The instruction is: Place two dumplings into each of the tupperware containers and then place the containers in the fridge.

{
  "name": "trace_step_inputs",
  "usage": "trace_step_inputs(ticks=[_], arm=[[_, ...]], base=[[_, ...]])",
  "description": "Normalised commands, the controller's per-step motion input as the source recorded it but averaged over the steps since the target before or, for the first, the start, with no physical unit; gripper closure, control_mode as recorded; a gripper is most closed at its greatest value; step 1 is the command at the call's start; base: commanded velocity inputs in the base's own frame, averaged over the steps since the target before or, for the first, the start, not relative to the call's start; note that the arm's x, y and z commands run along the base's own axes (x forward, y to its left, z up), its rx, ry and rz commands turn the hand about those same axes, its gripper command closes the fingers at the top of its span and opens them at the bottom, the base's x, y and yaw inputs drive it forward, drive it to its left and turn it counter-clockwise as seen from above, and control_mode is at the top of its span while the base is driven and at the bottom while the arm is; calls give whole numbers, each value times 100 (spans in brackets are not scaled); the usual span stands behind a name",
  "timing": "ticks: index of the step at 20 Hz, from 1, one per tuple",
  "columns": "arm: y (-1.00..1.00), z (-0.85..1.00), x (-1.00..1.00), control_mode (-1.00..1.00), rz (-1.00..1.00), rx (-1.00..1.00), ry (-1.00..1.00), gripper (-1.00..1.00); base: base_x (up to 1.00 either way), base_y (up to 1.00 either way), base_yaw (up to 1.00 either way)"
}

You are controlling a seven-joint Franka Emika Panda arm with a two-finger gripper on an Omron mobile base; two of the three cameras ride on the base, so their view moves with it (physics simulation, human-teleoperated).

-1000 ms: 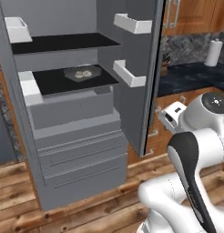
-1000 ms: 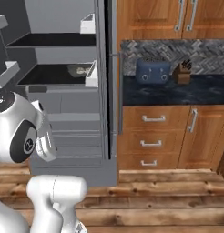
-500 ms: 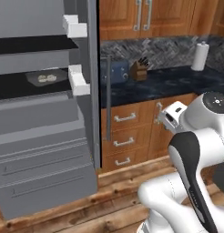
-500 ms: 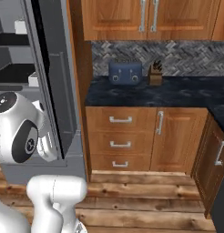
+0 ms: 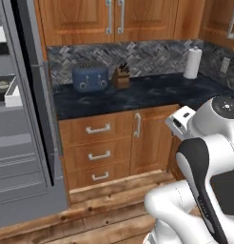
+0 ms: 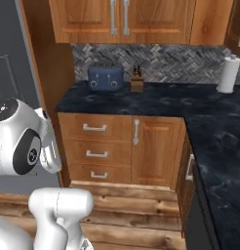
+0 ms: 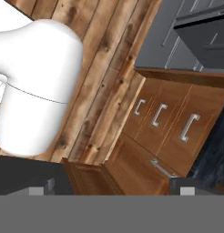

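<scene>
The grey fridge [image 5: 28, 143] stands open at the left of the left base view, its door edge toward me and a white door bin [image 5: 14, 96] showing. On its dark shelf at the picture's left edge lies a pale round shape [image 5: 1, 85], too cropped to name. The fridge's grey side [image 6: 7, 78] lines the left of the right base view. In the hand view my gripper [image 7: 116, 189] points down at the wooden floor and lower drawers; its fingertips [image 7: 34, 184] stand wide apart with nothing between them. The fridge's grey drawers [image 7: 186, 36] sit at upper right there.
A dark counter [image 5: 138, 93] over wooden drawers [image 5: 100, 152] carries a blue toaster [image 5: 90, 76], a knife block [image 5: 121, 76] and a paper towel roll [image 5: 192, 62]. The counter turns a corner at the right [image 6: 219, 141]. Wooden wall cabinets [image 6: 122, 19] hang above.
The whole picture has slid left: the base has moved rightward, so the fridge now sits at the left edge and the counter with the toaster fills the middle.
</scene>
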Motion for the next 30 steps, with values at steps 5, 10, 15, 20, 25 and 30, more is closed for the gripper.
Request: trace_step_inputs(ticks=[5, 10, 15, 20, 25, 30], arm=[[0, 0, 0, 100, 0, 0, 0, -100], [0, 0, 0, 100, 0, 0, 0, -100], [0, 0, 0, 100, 0, 0, 0, -100], [0, 0, 0, 100, 0, 0, 0, -100], [0, 0, 0, 100, 0, 0, 0, -100], [0, 0, 0, 100, 0, 0, 0, -100]], base=[[-36, -100, 21], [-100, -73, 6], [-100, -11, -1], [-100, -7, -7], [-100, -10, -16], [-100, -5, -17]])
